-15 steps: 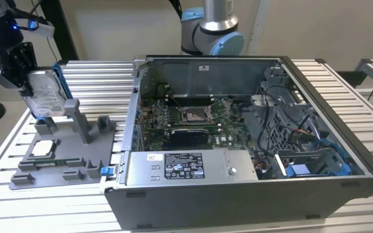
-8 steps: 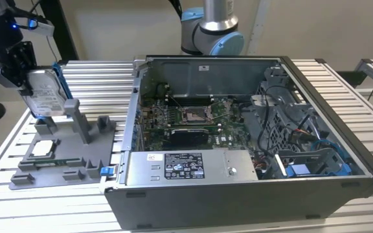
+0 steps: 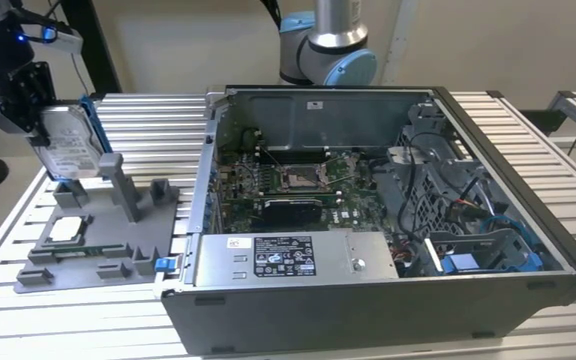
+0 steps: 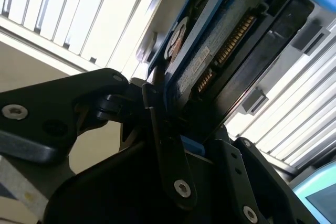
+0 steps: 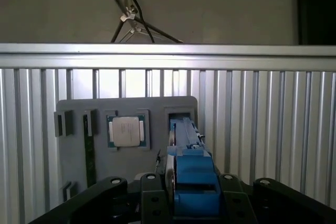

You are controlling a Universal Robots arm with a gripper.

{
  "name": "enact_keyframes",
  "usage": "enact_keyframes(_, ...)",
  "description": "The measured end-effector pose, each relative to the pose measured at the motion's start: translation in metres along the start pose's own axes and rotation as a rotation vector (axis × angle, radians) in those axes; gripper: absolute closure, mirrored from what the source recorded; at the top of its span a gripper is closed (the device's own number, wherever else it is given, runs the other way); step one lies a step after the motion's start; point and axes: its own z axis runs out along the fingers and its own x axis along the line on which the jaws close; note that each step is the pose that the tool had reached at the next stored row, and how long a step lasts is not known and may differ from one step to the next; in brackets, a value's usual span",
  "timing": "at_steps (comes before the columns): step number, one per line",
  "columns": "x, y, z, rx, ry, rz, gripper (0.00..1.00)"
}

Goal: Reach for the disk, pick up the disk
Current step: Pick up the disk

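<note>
The disk [image 3: 71,146], a silver-grey drive with a white label and blue rails, hangs upright at the exterior view's left, over the grey fixture [image 3: 98,247]. My gripper [image 3: 40,127] is shut on its upper part. The disk's lower end sits right at the fixture's upright slot posts [image 3: 70,193]; I cannot tell whether it is clear of them. In the first wrist view the disk [image 5: 191,182] shows edge-on between the black fingers [image 5: 149,198], pointing toward the fixture's slot [image 5: 181,115]. In the second wrist view the disk [image 4: 210,56] is clamped between the fingers [image 4: 157,129].
A small square processor chip [image 3: 65,229] lies in a pocket of the fixture, also visible as the chip [image 5: 126,131]. An open computer case [image 3: 368,210] takes up the middle and right of the slatted metal table [image 3: 148,127]. The arm's base [image 3: 328,52] stands behind the case.
</note>
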Motion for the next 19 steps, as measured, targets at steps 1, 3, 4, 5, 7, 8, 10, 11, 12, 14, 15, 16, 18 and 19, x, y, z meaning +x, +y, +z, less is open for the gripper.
enact_keyframes(1, 0.0, 0.0, -0.0006, 0.0, 0.0, 0.0, 1.0)
enact_keyframes(3, 0.0001, -0.0001, -0.0023, 0.0, 0.0, 0.0, 1.0)
enact_keyframes(4, 0.0001, -0.0001, -0.0036, 0.0001, 0.0, 0.0, 1.0)
enact_keyframes(5, 0.0, 0.0, -0.0054, 0.0001, -0.0001, 0.0, 1.0)
enact_keyframes(7, 0.0, 0.0, -0.0097, 0.0, 0.0, 0.0, 1.0)
enact_keyframes(8, 0.0, 0.0001, -0.012, 0.0, 0.0, 0.0, 1.0)
enact_keyframes(10, -0.0001, 0.0001, -0.0159, 0.0, 0.0, 0.0, 1.0)
enact_keyframes(11, -0.0001, 0.0002, -0.0176, 0.0001, 0.0, 0.0, 1.0)
enact_keyframes(12, -0.0001, 0.0002, -0.0195, 0.0001, 0.0, 0.0, 1.0)
enact_keyframes(14, -0.0001, 0.0002, -0.0233, 0.0, 0.0, 0.0, 1.0)
enact_keyframes(15, -0.0002, 0.0002, -0.0251, 0.0002, -0.0001, 0.0, 1.0)
enact_keyframes(16, -0.0002, 0.0003, -0.027, 0.0001, -0.0001, 0.0, 1.0)
enact_keyframes(18, -0.0002, 0.0004, -0.0305, 0.0, 0.0, 0.0, 1.0)
enact_keyframes(19, -0.0002, 0.0004, -0.0322, 0.0, 0.0, 0.0, 1.0)
